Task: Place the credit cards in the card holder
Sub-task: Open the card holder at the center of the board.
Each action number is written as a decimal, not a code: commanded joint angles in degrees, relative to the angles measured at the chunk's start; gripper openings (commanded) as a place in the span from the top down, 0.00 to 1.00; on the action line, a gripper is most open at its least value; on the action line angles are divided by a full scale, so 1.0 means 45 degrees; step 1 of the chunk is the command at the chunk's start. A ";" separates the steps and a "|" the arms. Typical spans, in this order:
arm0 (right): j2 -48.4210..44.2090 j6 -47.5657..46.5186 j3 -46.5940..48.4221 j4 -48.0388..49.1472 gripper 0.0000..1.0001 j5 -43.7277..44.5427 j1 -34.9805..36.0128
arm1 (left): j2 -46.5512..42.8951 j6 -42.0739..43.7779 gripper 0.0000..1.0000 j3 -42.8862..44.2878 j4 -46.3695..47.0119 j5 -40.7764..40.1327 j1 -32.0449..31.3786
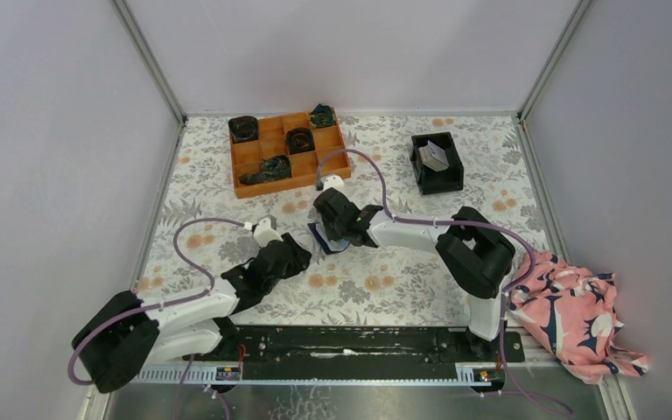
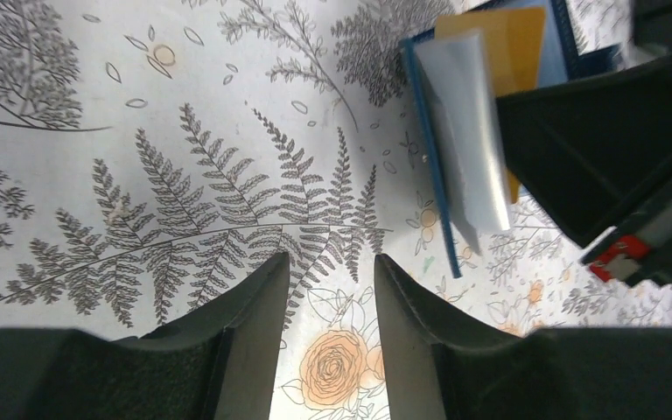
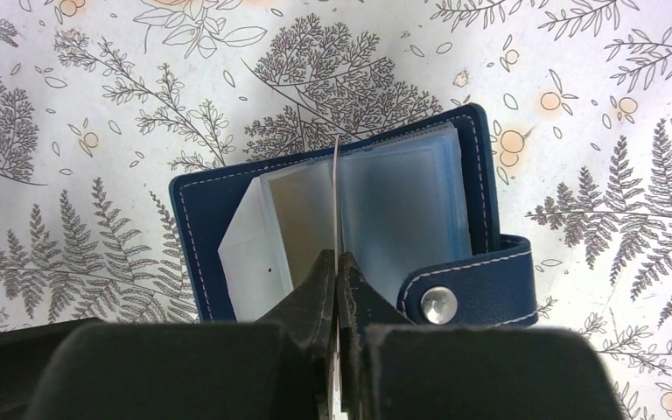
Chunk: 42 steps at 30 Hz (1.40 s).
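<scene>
The card holder [image 1: 324,241] is lying mid-worktop [image 1: 402,280], the tray [image 1: 297,182] sitting behind it, the bin [image 1: 442,184] far right.

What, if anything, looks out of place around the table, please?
A pink patterned cloth lies crumpled at the near right corner, beside the right arm's base; it looks dropped there, not laid flat.

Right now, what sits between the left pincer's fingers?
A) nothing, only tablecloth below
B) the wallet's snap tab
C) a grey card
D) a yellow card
A: the left pincer stands open over the fern-print tablecloth with an empty gap between its fingers. The card holder lies off to one side, clear of them.
</scene>
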 commanded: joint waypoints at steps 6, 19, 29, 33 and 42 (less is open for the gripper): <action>0.0574 -0.0191 0.0276 -0.1916 1.00 0.1709 0.1039 | -0.1478 -0.0642 0.51 0.0019 -0.1239 -0.1450 -0.0171; 0.0297 -0.0017 0.0050 -0.1726 1.00 0.2156 0.1502 | -0.0907 -0.0626 0.54 0.1278 -0.0063 -0.2447 -0.0215; 0.0295 0.0348 -0.0268 -0.1283 1.00 0.1925 0.1571 | 0.0074 -0.1430 0.74 0.1181 0.2266 -0.2355 -0.0214; 0.0306 0.0418 -0.0326 -0.1185 1.00 0.1798 0.1574 | 0.0607 -0.1776 0.78 0.1086 0.3114 -0.2297 -0.0222; 0.0107 0.0624 -0.0679 -0.0929 1.00 0.1701 0.1573 | 0.2040 -0.2610 0.83 0.0954 0.4629 -0.2100 -0.0214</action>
